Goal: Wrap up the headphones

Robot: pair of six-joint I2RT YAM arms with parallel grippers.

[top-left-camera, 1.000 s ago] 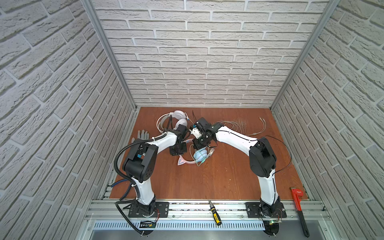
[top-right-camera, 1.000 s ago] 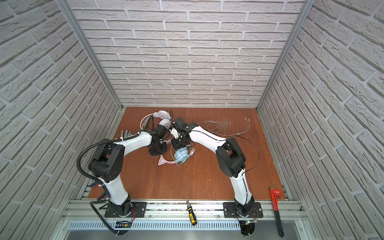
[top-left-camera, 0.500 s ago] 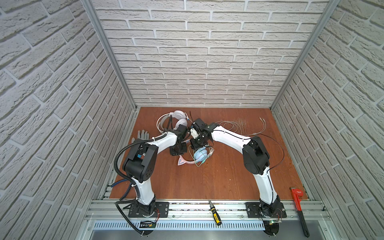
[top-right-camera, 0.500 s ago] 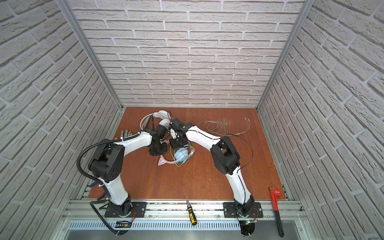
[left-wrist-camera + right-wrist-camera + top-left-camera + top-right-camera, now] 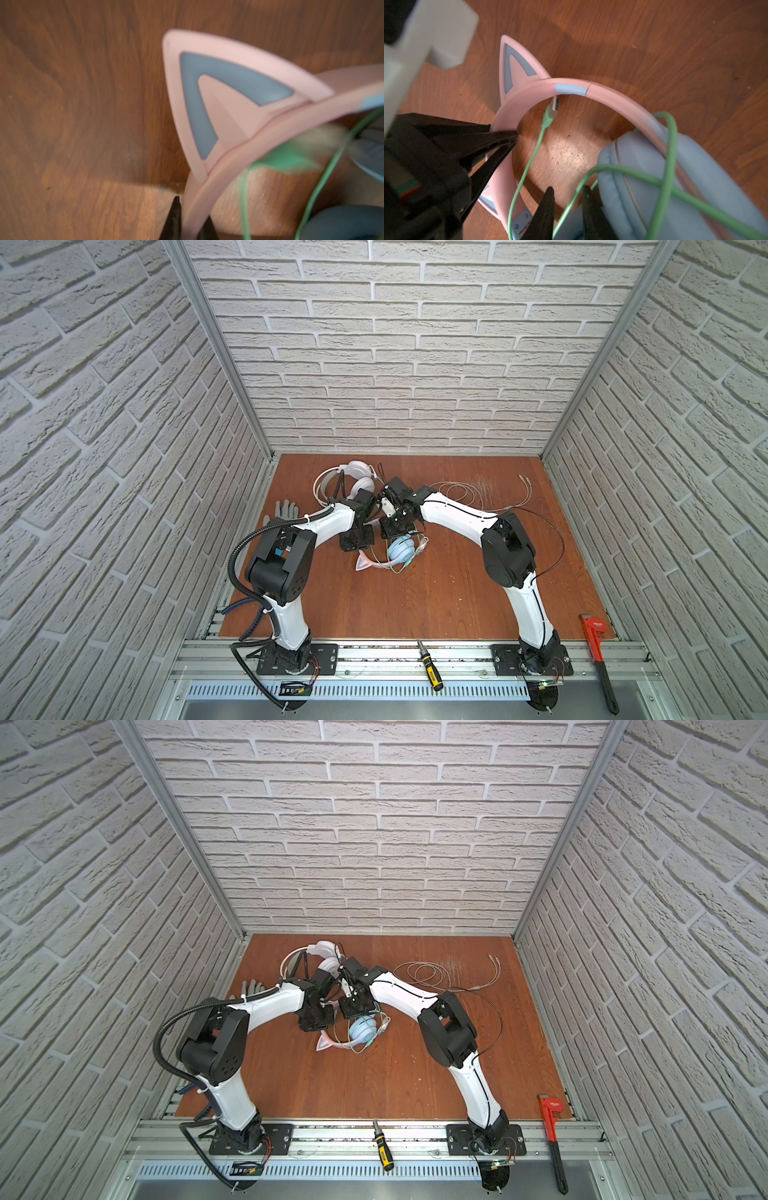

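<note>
red wrench [image 5: 598,655], screwdriver [image 5: 428,664], grey glove [image 5: 286,509]

band [image 5: 533,89]: matt pink plastic | cup [image 5: 643,166]: smooth padding, perhaps leatherette | cable [image 5: 672,141]: glossy green rubber | surface [image 5: 654,52]: grained wood

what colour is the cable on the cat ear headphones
The cable is green, clearest in the right wrist view.

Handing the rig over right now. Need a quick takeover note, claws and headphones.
Left claw: shut on the pink band of the cat-ear headphones, lying mid-table.
Right claw: jaws apart, green cable running loosely between them.
Done: green cable looped over a blue cup.
To do: its plug end lies loose inside the band; probably tuck it. White headphones at the back, in neither claw, likely next.
</note>
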